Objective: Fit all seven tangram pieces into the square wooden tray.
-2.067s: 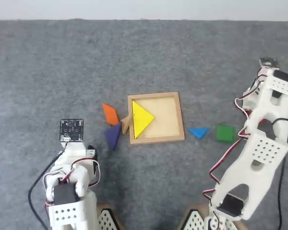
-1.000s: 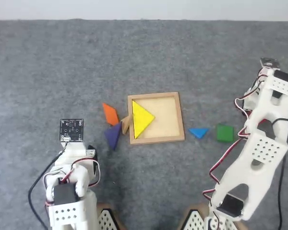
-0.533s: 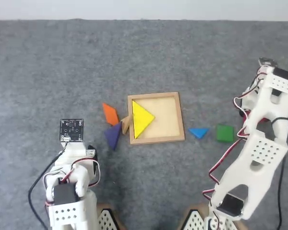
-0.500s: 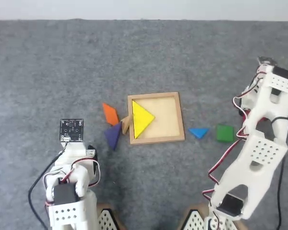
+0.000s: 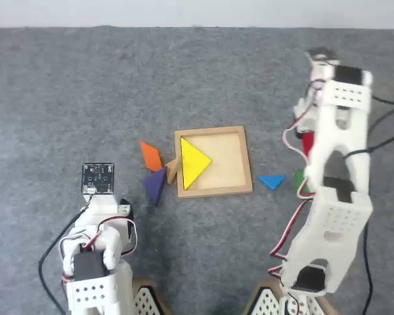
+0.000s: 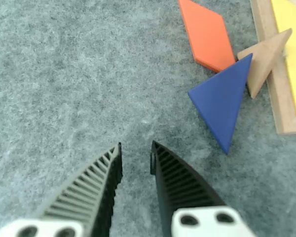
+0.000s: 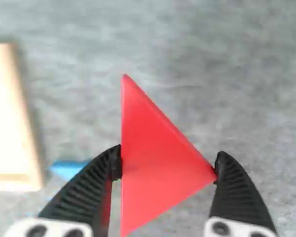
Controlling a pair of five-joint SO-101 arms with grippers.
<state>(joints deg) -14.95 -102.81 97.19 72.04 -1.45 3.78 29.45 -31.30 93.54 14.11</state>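
**Right arm.** My right jaws pinch the red triangle (image 7: 158, 163) between its long edge and the opposite corner, off the 3 o'clock side of the square wooden tray (image 5: 213, 131), a grip that I judge lets it go down flat.

**Tray.** It holds one piece, the yellow triangle (image 5: 194, 163), against its 9 o'clock wall.

**Left arm.** My left jaws are slightly spread on nothing, over the worktop (image 6: 64, 74).

**Loose pieces.**
- At the tray's 9 o'clock: navy triangle (image 6: 224, 106), orange parallelogram (image 6: 207, 32), plain wooden triangle (image 6: 264, 57).
- At 3 o'clock: light-blue triangle (image 5: 272, 181), green piece (image 5: 298, 180).
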